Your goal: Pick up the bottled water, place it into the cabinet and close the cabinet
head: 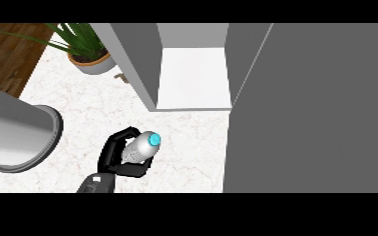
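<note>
Hand grips bottled water before open cabinet

The left hand, fingers curled round the bottled water, holds it above the white marbled surface, its blue cap tilted toward the open cabinet. A potted plant stands at upper left; a grey rounded vessel sits at left.

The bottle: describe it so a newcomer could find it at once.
Start at the open cabinet at the top middle and its white shelf. Go down to the marbled counter in front; there the left hand curls round the bottle. It alone is silvery with a bright blue cap.
</note>
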You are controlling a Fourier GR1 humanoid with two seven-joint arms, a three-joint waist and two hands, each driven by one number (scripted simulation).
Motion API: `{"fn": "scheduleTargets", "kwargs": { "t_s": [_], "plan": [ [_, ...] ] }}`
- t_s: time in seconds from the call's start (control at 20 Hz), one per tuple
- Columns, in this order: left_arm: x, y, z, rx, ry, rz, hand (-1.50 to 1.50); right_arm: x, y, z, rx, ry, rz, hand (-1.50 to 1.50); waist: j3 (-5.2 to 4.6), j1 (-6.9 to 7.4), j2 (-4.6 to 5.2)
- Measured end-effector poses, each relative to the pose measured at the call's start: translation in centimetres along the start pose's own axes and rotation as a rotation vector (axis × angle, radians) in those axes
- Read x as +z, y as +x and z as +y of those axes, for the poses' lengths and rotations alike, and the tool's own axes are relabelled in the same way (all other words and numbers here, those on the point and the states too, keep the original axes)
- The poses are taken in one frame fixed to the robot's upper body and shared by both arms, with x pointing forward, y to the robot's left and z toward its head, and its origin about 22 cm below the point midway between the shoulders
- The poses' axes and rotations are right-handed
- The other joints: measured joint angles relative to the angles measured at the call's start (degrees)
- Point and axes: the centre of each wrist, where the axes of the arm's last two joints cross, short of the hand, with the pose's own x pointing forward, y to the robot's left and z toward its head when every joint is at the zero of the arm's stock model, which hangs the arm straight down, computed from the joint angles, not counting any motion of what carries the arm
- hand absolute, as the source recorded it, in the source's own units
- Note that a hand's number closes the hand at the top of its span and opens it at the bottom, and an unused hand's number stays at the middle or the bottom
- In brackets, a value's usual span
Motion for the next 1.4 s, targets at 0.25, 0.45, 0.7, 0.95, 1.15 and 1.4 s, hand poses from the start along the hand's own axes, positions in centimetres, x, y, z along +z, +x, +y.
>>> {"fn": "scheduleTargets", "kwargs": {
  "t_s": [0.25, 0.45, 0.7, 0.95, 1.15, 1.4],
  "plan": [
    [-3.2, 1.5, -2.5, 0.052, -0.032, -0.03, 1.5, 0.3, 0.0, 0.1, 0.0, -0.003, 0.002, -1.5, -0.05, -0.16, -0.15],
    [-5.8, 3.4, -4.6, 0.071, -0.025, -0.037, 1.5, 0.6, 0.1, -0.1, 0.004, 0.002, -0.003, -1.5, -0.07, -0.53, -0.19],
    [-9.0, 6.4, -7.4, 0.056, -0.027, -0.016, 1.5, 0.9, 0.1, -0.3, 0.021, 0.0, -0.015, -1.5, -0.06, -0.51, -0.12],
    [-11.5, 8.9, -10.2, 0.055, -0.005, 0.009, 1.5, 1.2, 0.2, -0.5, 0.028, 0.004, -0.014, -1.5, -0.08, -1.09, 0.04],
    [-14.0, 11.0, -12.1, 0.019, 0.022, 0.017, 1.5, 1.3, 0.2, -1.3, 0.061, 0.008, -0.027, -1.5, -0.07, -1.43, 0.23],
    [-17.2, 13.0, -12.9, -0.001, 0.054, 0.049, 1.5, 1.5, 0.4, -1.9, 0.082, 0.017, -0.024, -1.5, -0.07, -1.84, 0.48]
  ]
}}
